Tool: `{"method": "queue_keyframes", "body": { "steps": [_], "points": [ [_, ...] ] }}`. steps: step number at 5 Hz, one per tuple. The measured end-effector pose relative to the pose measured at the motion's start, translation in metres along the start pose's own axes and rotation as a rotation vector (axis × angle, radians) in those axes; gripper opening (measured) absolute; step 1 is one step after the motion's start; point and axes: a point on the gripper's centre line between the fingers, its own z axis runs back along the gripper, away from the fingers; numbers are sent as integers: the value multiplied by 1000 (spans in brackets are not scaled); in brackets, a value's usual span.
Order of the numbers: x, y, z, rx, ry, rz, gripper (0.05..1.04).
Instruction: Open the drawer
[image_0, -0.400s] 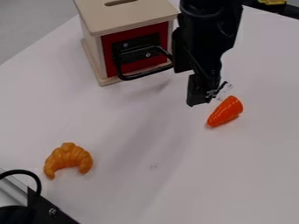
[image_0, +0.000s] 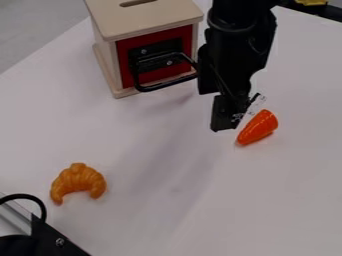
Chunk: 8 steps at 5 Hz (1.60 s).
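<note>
One gripper (image_0: 230, 117) near one carrot (image_0: 258, 127), one closed drawer (image_0: 159, 44); one croissant (image_0: 78, 180)

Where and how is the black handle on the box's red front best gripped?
Probably mid-bar on the handle, coming down from above, one side of the claw inside the loop and one outside. The loop juts out from the red front, leaving a gap behind its bar.
</note>
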Motion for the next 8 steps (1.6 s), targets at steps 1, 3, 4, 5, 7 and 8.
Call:
{"method": "queue_keyframes", "body": {
  "steps": [1, 3, 4, 5, 7, 8],
  "points": [
    [-5, 14, -4, -1, 12, 45, 997],
    [-13, 50, -23, 2, 31, 125, 998],
    [-10, 62, -35, -2, 41, 107, 998],
    [-9, 75, -43, 18, 44, 111, 997],
    [-7, 95, -59, 42, 38, 131, 998],
    [-12, 105, -69, 29, 34, 170, 998]
  ]
}}
